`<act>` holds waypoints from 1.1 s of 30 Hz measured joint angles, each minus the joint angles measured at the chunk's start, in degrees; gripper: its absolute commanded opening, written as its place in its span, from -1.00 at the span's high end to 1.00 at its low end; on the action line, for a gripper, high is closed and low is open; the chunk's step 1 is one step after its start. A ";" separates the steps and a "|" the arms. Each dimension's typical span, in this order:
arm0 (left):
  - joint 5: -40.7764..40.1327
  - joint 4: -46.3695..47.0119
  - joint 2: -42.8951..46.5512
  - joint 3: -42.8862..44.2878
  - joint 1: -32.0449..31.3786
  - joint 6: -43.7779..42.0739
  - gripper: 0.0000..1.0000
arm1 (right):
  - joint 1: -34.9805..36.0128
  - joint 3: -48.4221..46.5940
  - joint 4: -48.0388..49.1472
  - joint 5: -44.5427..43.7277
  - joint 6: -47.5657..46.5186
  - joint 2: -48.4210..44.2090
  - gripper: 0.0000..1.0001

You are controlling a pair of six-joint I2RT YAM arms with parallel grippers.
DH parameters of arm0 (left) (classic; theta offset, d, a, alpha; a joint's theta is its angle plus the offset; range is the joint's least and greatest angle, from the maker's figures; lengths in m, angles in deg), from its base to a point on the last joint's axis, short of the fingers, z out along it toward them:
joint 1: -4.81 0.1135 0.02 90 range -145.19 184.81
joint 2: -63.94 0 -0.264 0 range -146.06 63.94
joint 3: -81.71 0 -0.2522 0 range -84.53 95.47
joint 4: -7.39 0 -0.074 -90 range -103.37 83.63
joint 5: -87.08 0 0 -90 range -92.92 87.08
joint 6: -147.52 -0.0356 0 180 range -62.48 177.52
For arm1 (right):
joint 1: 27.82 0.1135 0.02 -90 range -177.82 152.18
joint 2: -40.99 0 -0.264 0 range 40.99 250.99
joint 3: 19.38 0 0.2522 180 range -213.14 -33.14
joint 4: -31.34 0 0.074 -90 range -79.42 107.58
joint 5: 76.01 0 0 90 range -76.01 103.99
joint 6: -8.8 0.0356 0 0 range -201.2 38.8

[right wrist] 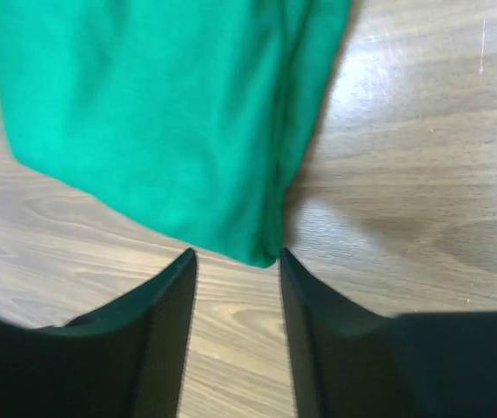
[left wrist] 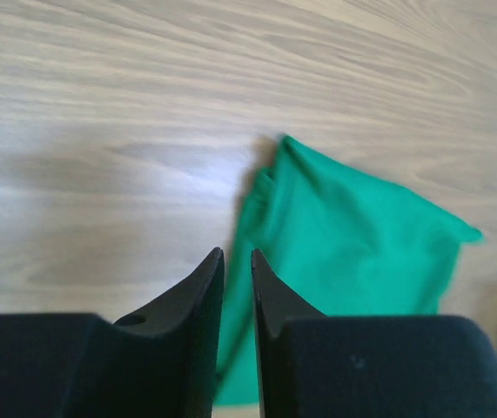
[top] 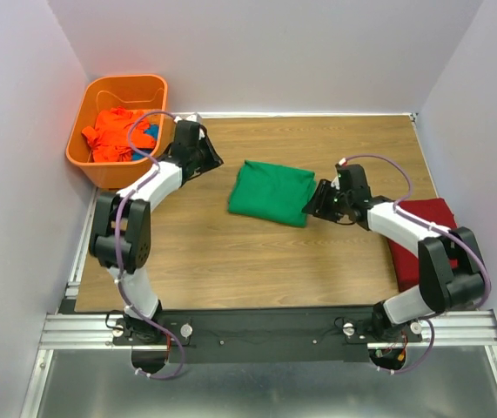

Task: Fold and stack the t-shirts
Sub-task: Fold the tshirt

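Green t-shirt at table middle, corner just ahead of my right gripper, jaws apart and empty; left gripper farther off, narrowly apart.

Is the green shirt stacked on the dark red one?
No, the green shirt lies on the table, well apart from the dark red shirt.

The bench is wood-grain, smooth with a faint sheen. The green t-shirt and dark red t-shirt are soft matt cloth — so is the orange t-shirt. The basket is smooth orange plastic. The left gripper and right gripper are matt black — smooth-faced. The rail is pale grooved metal.
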 measured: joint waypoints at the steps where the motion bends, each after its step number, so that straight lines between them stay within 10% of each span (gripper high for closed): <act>1: 0.04 0.37 2.03 -1.27 -0.68 -0.24 0.49 | 0.00 -0.02 -0.31 -0.13 -0.04 -1.03 -0.11; 8: 1.81 3.85 7.06 -7.50 -7.89 -0.46 1.00 | 0.17 -9.22 -0.63 0.09 -0.33 -1.51 -0.08; 21: 1.51 6.14 -2.29 -10.14 -10.40 4.39 1.00 | 0.09 -26.34 9.14 6.64 0.92 26.03 -0.01; 33: 3.04 15.43 -2.89 -16.31 -10.19 9.33 1.00 | -9.53 -26.38 12.17 14.32 5.86 31.78 0.00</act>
